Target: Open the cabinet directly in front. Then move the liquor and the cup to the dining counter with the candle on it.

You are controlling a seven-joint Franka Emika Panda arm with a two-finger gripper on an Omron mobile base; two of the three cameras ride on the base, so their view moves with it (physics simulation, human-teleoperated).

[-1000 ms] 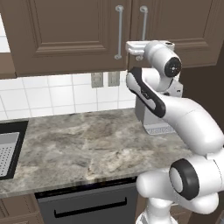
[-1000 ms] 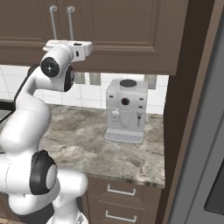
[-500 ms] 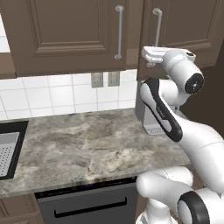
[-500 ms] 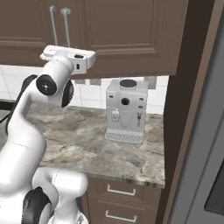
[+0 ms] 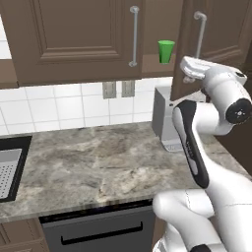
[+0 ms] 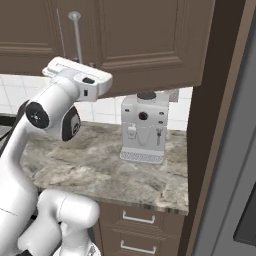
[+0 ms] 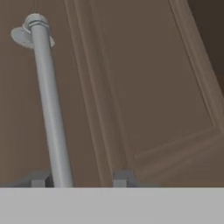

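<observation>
Even, soft rendered light, faint shadows, slightly blurry, no glare.

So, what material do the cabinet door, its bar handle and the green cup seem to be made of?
The cabinet door looks like dark brown wood with a matte finish: it has raised-panel moulding and no gloss. Its bar handle seems to be brushed silver metal, pale grey with a soft sheen. The green cup is probably plastic, judging by its bright uniform colour, though the rendering leaves this open.

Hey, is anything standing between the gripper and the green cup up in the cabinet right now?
Yes. The half-open right cabinet door stands between the gripper and the cup; the gripper sits at that door's handle, on its outer face.
</observation>
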